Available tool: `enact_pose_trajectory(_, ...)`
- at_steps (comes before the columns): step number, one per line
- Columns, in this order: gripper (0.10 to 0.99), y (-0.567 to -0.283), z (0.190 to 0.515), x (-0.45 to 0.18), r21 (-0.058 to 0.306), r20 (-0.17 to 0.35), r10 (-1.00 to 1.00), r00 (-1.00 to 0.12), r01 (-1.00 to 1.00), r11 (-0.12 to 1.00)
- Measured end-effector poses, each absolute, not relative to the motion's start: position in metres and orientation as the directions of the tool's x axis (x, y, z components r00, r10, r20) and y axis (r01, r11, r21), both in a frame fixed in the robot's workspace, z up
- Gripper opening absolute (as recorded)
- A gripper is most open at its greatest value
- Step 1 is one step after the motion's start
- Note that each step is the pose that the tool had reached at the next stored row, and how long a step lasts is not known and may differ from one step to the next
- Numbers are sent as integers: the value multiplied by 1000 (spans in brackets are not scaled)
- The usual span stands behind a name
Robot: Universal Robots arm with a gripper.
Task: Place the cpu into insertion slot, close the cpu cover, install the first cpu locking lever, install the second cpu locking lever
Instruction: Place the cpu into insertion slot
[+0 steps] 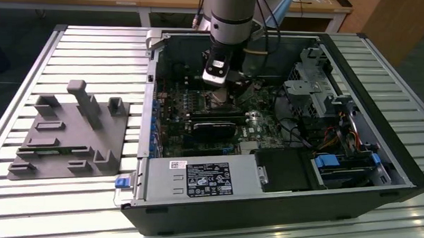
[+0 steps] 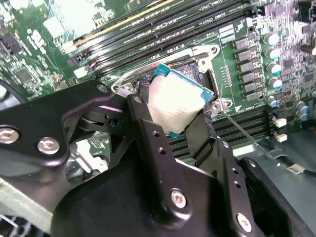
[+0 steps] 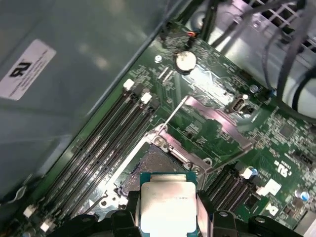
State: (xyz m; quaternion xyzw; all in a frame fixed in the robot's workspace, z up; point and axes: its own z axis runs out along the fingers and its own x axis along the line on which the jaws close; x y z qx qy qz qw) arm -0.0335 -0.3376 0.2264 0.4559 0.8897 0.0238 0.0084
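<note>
One gripper [image 2: 173, 112], closed on opposite edges of the cpu [image 2: 178, 98], holds the chip tilted just above the uncovered insertion slot [image 3: 148, 167], which lies directly beneath.

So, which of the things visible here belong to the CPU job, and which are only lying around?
Belong to the job:
gripper, shut on the cpu
insertion slot, empty
cpu cover, swung open
locking lever

Only lying around:
coin battery
grey fixture block
black card
power supply
</note>
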Motion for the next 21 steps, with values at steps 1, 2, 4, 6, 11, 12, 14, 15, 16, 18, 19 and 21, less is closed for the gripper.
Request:
enact_pose_trajectory(1,541,-338,226,-34,50,7,820,-572,819,571)
enact_pose_trajectory(2,541,-338,226,-34,50,6,829,-560,828,559)
enact_pose_trajectory(4,541,-338,226,-34,49,6,846,-533,845,532)
enact_pose_trajectory(6,541,-338,226,-34,49,6,862,-508,861,507)
enact_pose_trajectory(11,541,-338,226,-34,49,6,898,-439,897,439)
enact_pose_trajectory(12,541,-338,225,-34,49,6,905,-425,904,425)
enact_pose_trajectory(14,541,-338,225,-34,49,5,918,-397,917,396)
enact_pose_trajectory(15,541,-338,225,-34,49,5,924,-383,923,382)
enact_pose_trajectory(16,541,-338,225,-34,49,5,929,-370,928,369)
enact_pose_trajectory(18,541,-338,225,-34,49,4,942,-335,941,334)
enact_pose_trajectory(19,541,-338,225,-34,49,4,947,-321,946,321)
enact_pose_trajectory(21,541,-338,225,-34,48,3,956,-294,955,293)
